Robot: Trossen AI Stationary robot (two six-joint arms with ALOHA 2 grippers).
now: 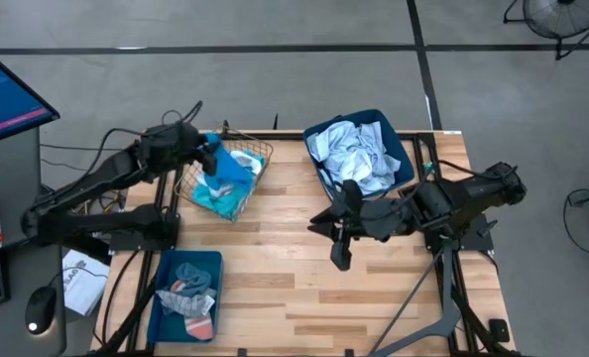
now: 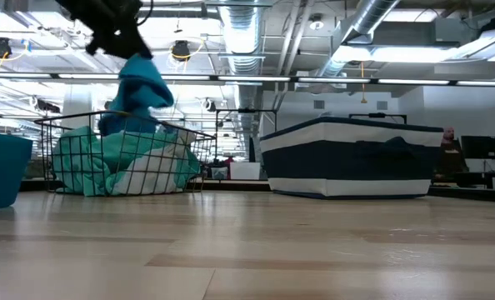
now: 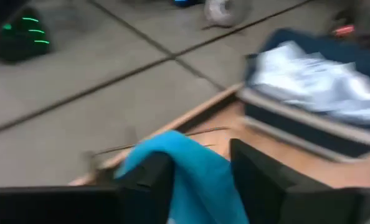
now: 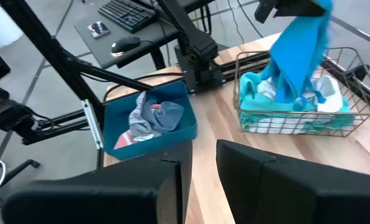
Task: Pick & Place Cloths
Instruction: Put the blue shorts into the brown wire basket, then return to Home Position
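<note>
My left gripper [image 1: 211, 151] is shut on a bright blue cloth [image 2: 141, 87] and stands above a wire basket [image 1: 188, 184] at the table's far left. The cloth hangs down, with its lower end among the turquoise cloth [image 2: 89, 167] and white cloth [image 4: 328, 93] lying in the basket. My right gripper [image 1: 332, 236] is open and hovers over the table's middle, near the navy bin [image 1: 401, 141], which is heaped with pale blue-grey and white cloths [image 1: 352, 154]. Grey and coral cloths [image 4: 151, 118] lie in the teal tray [image 1: 166, 268]. My left gripper pinches the bright blue cloth's upper end [image 3: 191, 163] between its two fingers, coming from above. How many layers it has, I cannot tell. The cloth hangs slack below the fingers [image 4: 297, 50], and its lower end [image 2: 118, 121] reaches inside the wire basket's rim.
The teal tray sits at the near left of the table, the wire basket at the far left, the navy bin [image 2: 347, 158] at the far middle-right. Bare wood [image 1: 275, 268] lies between them. A desk with a keyboard [image 4: 132, 12] and mouse stands beyond the left edge.
</note>
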